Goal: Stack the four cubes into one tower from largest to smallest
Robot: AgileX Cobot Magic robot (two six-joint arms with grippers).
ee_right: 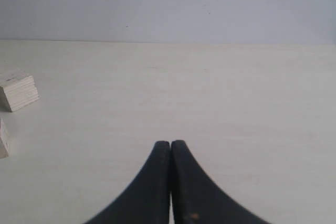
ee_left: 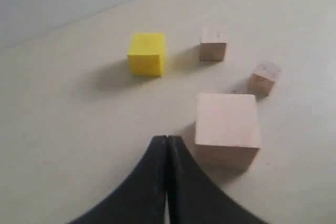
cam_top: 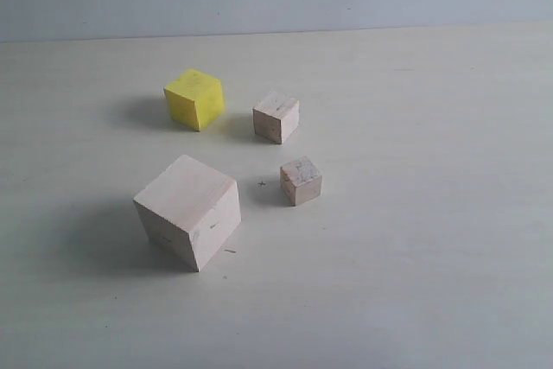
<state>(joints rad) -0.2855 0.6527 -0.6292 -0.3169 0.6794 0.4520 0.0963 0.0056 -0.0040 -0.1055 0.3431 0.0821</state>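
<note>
All four cubes sat apart on the pale bench [cam_top: 432, 283], none resting on another. The large pale wooden cube [cam_top: 188, 212] stood nearest the exterior camera, left of centre, turned so that one vertical edge faced that camera. Farther back was the mid-sized bright yellow cube [cam_top: 195, 98], turned edge-on in the same way. To the right of the yellow one, near it but not touching, stood the small pale wooden cube [cam_top: 276, 117], with a short dark mark on its top. Nearer the camera than that, and right of the large cube, was the smallest wooden cube [cam_top: 301, 181], its top smudged pinkish-grey. A tiny dark cross mark [cam_top: 262, 183] showed on the bench just left of it.

Neither tool appeared in the exterior view. In the left wrist view the left tool [ee_left: 167, 141] had its two black fingers pressed together with nothing between them, and its tip lay just beside the large cube. The right tool [ee_right: 171, 145] was likewise pressed together and empty, pointing across the bench towards the grey-blue wall [ee_right: 168, 3]. Two of the pale cubes [ee_right: 18, 90] showed at that view's edge, one cut off; which they were could not be told.
</note>
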